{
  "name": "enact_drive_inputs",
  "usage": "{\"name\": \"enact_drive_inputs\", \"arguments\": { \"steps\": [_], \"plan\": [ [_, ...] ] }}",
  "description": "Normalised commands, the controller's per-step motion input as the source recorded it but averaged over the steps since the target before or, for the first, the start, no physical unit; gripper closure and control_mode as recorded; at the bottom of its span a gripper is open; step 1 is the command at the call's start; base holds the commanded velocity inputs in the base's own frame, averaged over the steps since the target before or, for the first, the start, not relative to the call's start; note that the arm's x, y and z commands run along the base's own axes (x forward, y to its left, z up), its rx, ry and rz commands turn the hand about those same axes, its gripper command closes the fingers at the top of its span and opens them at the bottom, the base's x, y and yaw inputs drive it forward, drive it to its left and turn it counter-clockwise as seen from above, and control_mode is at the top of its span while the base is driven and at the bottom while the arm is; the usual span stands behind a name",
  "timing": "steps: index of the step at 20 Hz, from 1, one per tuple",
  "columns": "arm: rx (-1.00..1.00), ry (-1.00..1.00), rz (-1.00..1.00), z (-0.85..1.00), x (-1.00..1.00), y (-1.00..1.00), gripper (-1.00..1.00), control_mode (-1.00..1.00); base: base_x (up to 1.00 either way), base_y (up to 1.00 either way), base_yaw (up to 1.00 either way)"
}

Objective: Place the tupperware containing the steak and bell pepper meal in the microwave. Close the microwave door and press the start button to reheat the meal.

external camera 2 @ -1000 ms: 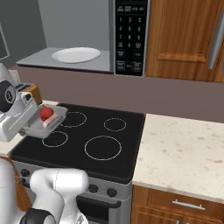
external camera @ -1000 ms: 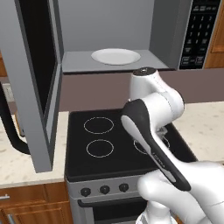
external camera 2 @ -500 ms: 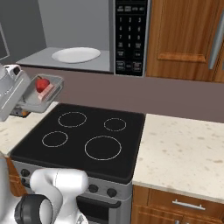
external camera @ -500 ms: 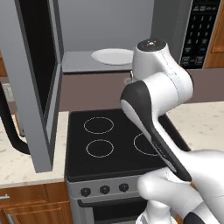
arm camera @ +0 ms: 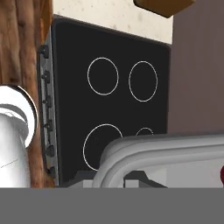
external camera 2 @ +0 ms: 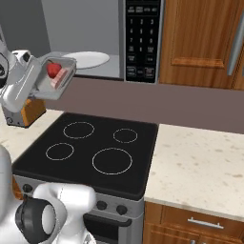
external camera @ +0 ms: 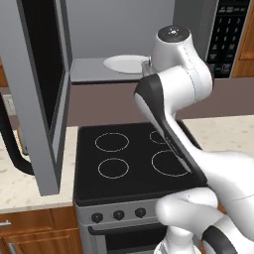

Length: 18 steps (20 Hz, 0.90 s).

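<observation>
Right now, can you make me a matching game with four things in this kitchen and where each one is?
Things:
1. tupperware
2. white plate
3. microwave door
4. stove

Places or states:
a. swung open on the left
b. lying inside the microwave
c. held up in the air by the robot
d. under the microwave, between counters

Pairs: 1-c, 2-b, 3-a, 4-d

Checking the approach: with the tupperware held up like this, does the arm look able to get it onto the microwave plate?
Probably yes. The gripper is shut on the tupperware, raised to about the level of the plate. The door is swung wide open at the left, and nothing stands between tupperware and cavity.
</observation>
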Motion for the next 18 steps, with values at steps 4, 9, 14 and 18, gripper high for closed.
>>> {"name": "enact_drive_inputs", "arguments": {
  "steps": [4, 9, 14, 18],
  "plan": [
    [0.00, -0.01, 0.00, 0.31, 0.86, -0.03, 1.00, -1.00, 0.00, 0.00, 0.00],
    [0.00, 0.09, 0.00, 0.30, 1.00, 0.00, 1.00, -1.00, 0.00, 0.00, 0.00],
    [0.00, 0.12, 0.00, 0.16, 1.00, 0.00, 1.00, -1.00, 0.00, 0.00, 0.00],
    [0.00, 0.10, 0.00, 0.01, 1.00, 0.01, 1.00, -1.00, 0.00, 0.00, 0.00]
  ]
}}
